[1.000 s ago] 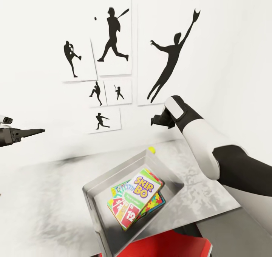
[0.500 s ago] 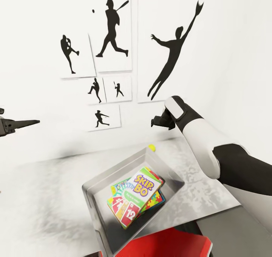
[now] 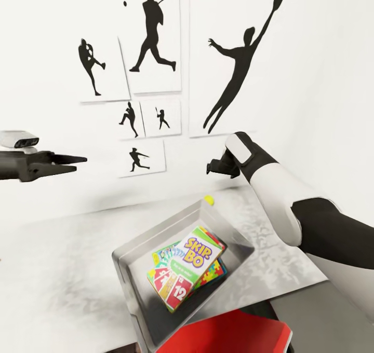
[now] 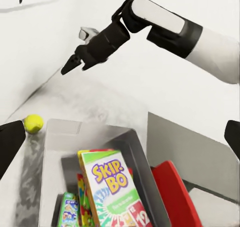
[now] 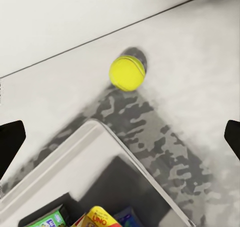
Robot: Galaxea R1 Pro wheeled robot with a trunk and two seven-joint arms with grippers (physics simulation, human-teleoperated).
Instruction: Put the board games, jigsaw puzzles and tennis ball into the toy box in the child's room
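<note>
The light-grey toy box (image 3: 136, 270) sits on the pale table (image 3: 62, 270). Inside it a Skip-Bo board game (image 3: 195, 257) lies on top of a jigsaw puzzle (image 3: 215, 276) and a green-edged box (image 3: 163, 257). The yellow tennis ball (image 3: 209, 200) rests on the table just behind the box's far corner, a little way out from the wall. My right gripper (image 3: 210, 167) hangs open above the tennis ball (image 5: 127, 73), with nothing between its fingers. Out to the left, my left gripper (image 3: 78, 161) is open and empty, high above the table, looking toward the Skip-Bo box (image 4: 112, 187).
A white wall with black sports-silhouette posters (image 3: 156, 36) rises right behind the table. A red object (image 3: 228, 335) lies below the table's near edge, under the toy box. The table top stretches bare to the left of the box.
My left gripper has swung right, further into the head view. The posters have slid up slightly, so the camera has shifted. The right arm, ball and box are unchanged.
</note>
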